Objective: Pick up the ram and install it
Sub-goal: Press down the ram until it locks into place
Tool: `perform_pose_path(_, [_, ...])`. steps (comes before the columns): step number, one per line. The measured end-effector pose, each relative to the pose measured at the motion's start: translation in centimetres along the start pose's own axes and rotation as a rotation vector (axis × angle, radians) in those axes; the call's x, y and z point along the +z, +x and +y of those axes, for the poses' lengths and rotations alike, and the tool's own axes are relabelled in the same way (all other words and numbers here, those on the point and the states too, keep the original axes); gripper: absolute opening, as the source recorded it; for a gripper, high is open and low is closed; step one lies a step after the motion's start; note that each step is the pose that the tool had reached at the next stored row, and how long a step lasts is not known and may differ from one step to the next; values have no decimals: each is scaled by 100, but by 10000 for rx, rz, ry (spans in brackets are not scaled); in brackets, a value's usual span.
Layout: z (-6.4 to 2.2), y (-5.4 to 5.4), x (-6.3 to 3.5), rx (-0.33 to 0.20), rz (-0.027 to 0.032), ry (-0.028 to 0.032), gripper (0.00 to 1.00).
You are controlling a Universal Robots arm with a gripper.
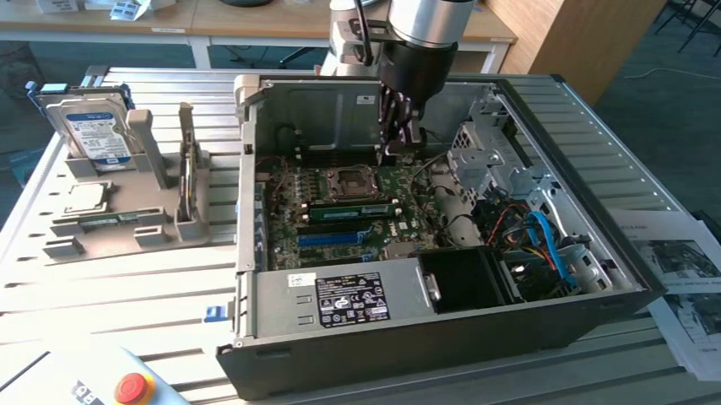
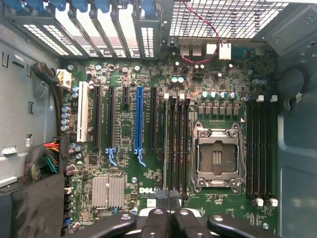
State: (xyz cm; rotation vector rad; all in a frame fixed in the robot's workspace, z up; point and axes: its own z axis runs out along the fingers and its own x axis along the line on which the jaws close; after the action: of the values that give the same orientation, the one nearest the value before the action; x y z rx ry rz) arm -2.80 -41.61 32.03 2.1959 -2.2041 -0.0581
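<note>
The ram (image 1: 351, 211) is a long green stick lying along the motherboard slots, just on the near side of the processor socket (image 1: 349, 181). It sits at board level inside the open computer case (image 1: 451, 337). My gripper (image 1: 399, 152) hangs above the far end of the board, clear of the stick. In the wrist view its black fingers (image 2: 157, 220) stand close together with nothing between them. The row of black memory slots (image 2: 177, 148) runs straight out from the gripper (image 2: 171, 208). I cannot pick the stick out among those slots from there.
A grey fixture (image 1: 124, 211) at the exterior view's left holds a hard drive (image 1: 96, 135) and a square silver processor chip (image 1: 88, 198). Drive cages and cables (image 1: 529, 228) crowd the case's right side. A power supply (image 1: 349, 299) sits in front, papers (image 1: 681, 278) lie at the right, and a red button (image 1: 133, 388) is near the front.
</note>
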Motion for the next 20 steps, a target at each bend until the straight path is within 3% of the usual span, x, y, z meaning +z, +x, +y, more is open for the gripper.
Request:
perform_pose_path(2, [0, 0, 0, 0, 0, 0, 10])
perform_pose_path(12, [-12, 0, -1, -2, 1, 0, 10])
perform_pose_path(20, [-211, 3, -10, -1, 0, -12, 10])
